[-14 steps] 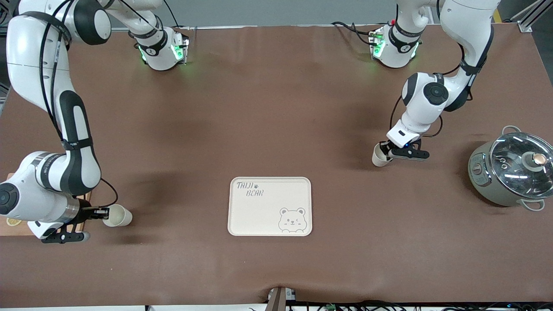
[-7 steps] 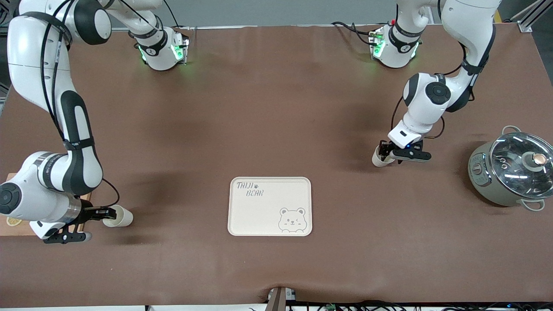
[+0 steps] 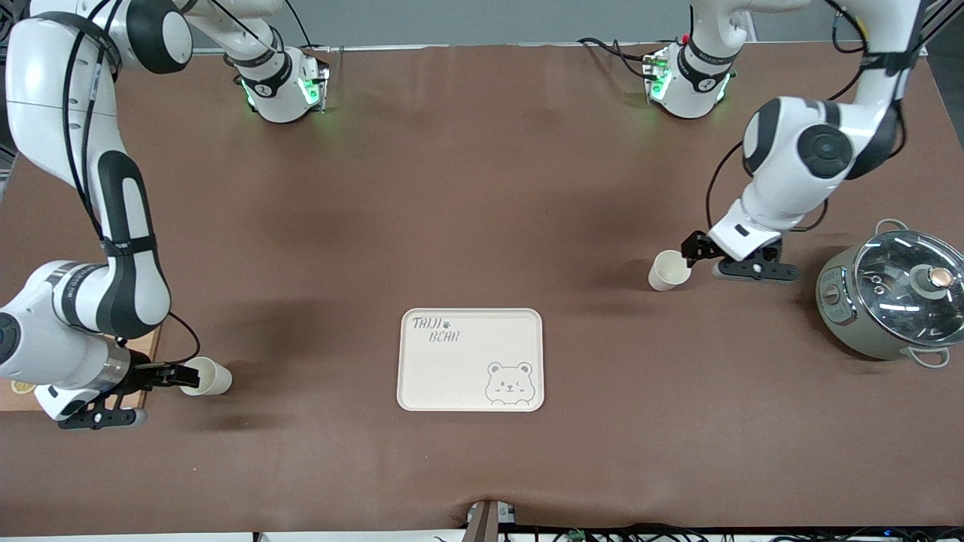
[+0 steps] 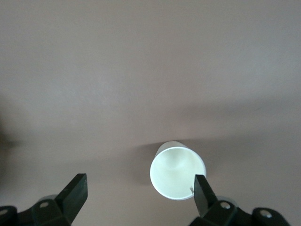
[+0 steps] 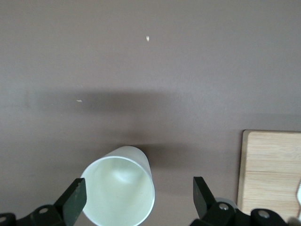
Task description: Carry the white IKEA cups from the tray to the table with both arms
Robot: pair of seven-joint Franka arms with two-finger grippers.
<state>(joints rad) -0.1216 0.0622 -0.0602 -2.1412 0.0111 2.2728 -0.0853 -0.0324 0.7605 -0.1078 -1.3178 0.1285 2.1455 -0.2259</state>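
- Two cups, both upright on the surface [image 3: 467, 218], off the tray [image 3: 470, 360].
- Cup one [image 3: 668, 270]: toward the left arm's end, just beside the left claw [image 3: 697, 252], jaws wide, holding nothing.
- Cup two [image 3: 206, 376]: toward the right arm's end, at the right claw [image 3: 172, 374], jaws wide; cutting board [image 3: 22, 391] beside it.
- Tray: bare, between the cups.
- Pot [image 3: 892, 293]: near the left claw; likely obstacle on retreat.

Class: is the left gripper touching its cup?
Cannot tell. In the left wrist view one fingertip overlaps the cup rim, no gap visible; in the front view the left gripper, open, appears at the cup's edge in the image, but its height relative to the rim isn't clear.
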